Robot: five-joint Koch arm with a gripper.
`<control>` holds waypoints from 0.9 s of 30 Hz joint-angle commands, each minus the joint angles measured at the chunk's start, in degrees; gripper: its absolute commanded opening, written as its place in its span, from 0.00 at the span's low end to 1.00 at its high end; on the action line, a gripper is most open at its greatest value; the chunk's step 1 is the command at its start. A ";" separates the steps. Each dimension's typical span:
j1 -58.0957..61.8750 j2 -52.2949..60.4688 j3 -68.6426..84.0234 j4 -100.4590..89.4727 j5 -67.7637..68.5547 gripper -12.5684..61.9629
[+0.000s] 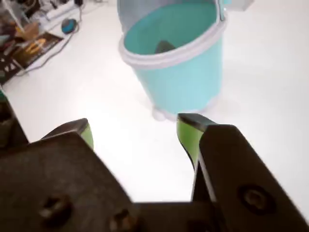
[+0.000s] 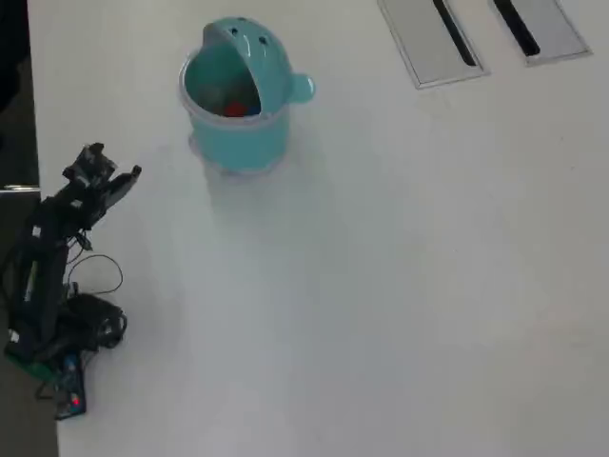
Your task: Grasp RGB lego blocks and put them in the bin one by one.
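Overhead view: the bin (image 2: 238, 114) is seen up-picture and to the right of the gripper (image 2: 114, 176), well apart from it, its mouth open.
Wrist view: the bin (image 1: 183, 72) is met straight ahead of the gripper (image 1: 137, 133), slightly right of centre.
Gripper state: the jaws are held part open, green pads (image 1: 186, 133) bare, nothing gripped.
Blocks: a red lego block (image 2: 235, 108) is glimpsed inside the bin; no loose block is seen on the table (image 2: 381, 286) in either view, and blue and yellow-green cannot be located.
Progress: the task is judged to be at or near its end.
Open room: bare white surface is left to the right and below; the arm base sits at the table's left edge, and grey slotted panels (image 2: 433, 38) lie far off, top right.
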 commanded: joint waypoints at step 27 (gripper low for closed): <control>13.01 3.60 20.92 -47.02 21.09 0.62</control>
